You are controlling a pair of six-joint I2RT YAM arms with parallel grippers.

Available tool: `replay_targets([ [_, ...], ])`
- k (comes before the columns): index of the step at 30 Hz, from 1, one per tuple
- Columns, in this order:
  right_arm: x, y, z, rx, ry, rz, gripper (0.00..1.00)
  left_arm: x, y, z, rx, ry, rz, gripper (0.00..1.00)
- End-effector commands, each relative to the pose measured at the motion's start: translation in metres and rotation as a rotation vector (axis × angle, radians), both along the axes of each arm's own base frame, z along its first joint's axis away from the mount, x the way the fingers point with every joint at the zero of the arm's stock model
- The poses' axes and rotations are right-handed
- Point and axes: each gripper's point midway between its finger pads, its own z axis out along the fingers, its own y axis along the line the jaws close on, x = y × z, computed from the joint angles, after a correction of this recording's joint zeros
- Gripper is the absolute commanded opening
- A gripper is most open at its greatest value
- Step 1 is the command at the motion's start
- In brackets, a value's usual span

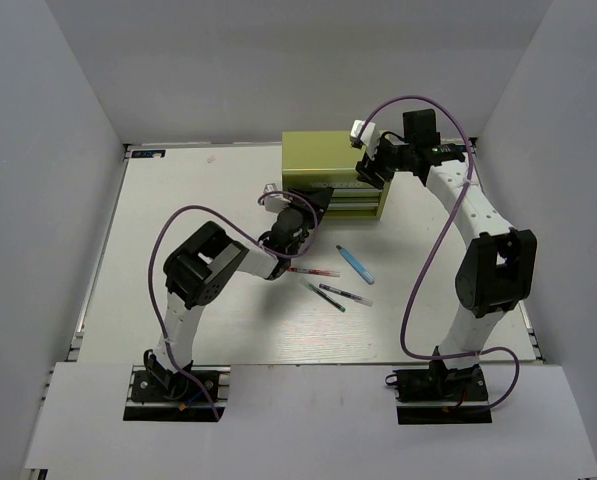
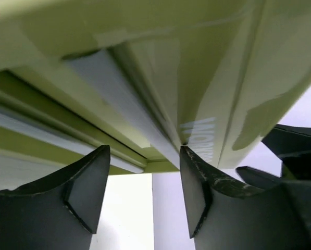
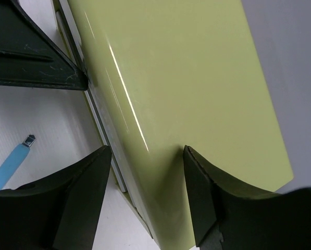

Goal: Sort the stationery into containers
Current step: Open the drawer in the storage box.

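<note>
Left gripper (image 1: 303,212) is sitting at the front-left of the olive-green tool chest (image 1: 330,165), nose pointing at the drawers (image 1: 356,203). Left wrist view: jaws are standing apart with nothing between them, and the right-hand fingertip (image 2: 189,156) is pressing on or just short of a seam in the chest front, beside the pale lettering (image 2: 199,136). Can't tell actual contact, the view is too close.

Right gripper (image 1: 371,165) is hanging over the right end of the chest's top. Jaws are released here too, fingers (image 3: 87,192) spread over the flat green lid near its front edge. Nothing is being gripped. Whether the pads are touching the lid isn't clear.

The drawers are showing as pale strips along the front. They're possibly sticking out a little, but the top view is too coarse to confirm.

All the stationery is lying on the white table (image 1: 178,200) in front of the chest, between the two arms:
- light-blue utility knife, nearest the chest, lying diagonal
- red-and-white pen (image 1: 313,271), just left of it, close to the left arm's wrist
- two dark pens (image 1: 345,295), nearer the bases, side by side and fanning apart

The knife is also showing at the lower left of the right wrist view.
</note>
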Motion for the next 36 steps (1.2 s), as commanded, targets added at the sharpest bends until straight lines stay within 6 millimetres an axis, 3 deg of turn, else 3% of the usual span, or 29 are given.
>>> replay_targets([
  [1,-0.002,0.003,0.007,-0.002,0.005,0.024,0.62,0.005,-0.002,0.02,-0.073,-0.038,0.034,0.65],
  [5,-0.003,0.0,0.006,-0.006,0.013,0.022,0.62,0.009,-0.001,0.012,-0.084,-0.038,0.054,0.63],
  [10,-0.004,0.0,0.005,-0.016,0.013,0.022,0.62,0.013,0.002,0.014,-0.102,-0.056,0.084,0.63],
  [12,-0.004,-0.001,0.003,-0.019,0.017,0.022,0.62,0.014,0.004,0.023,-0.137,-0.079,0.094,0.62],
  [20,-0.006,-0.002,-0.001,-0.038,0.033,0.025,0.62,0.017,0.009,0.019,-0.17,-0.085,0.129,0.61],
  [25,-0.004,-0.004,-0.005,-0.066,0.043,0.047,0.62,0.02,0.019,0.016,-0.229,-0.133,0.203,0.54],
  [27,-0.007,-0.004,-0.012,-0.078,0.072,0.055,0.62,0.019,0.015,0.024,-0.258,-0.154,0.21,0.54],
  [29,-0.009,-0.005,-0.014,-0.085,0.086,0.063,0.62,0.02,0.017,0.017,-0.249,-0.145,0.221,0.54],
  [36,-0.014,-0.005,-0.015,-0.095,0.109,0.078,0.62,0.021,0.015,0.025,-0.316,-0.189,0.257,0.49],
])
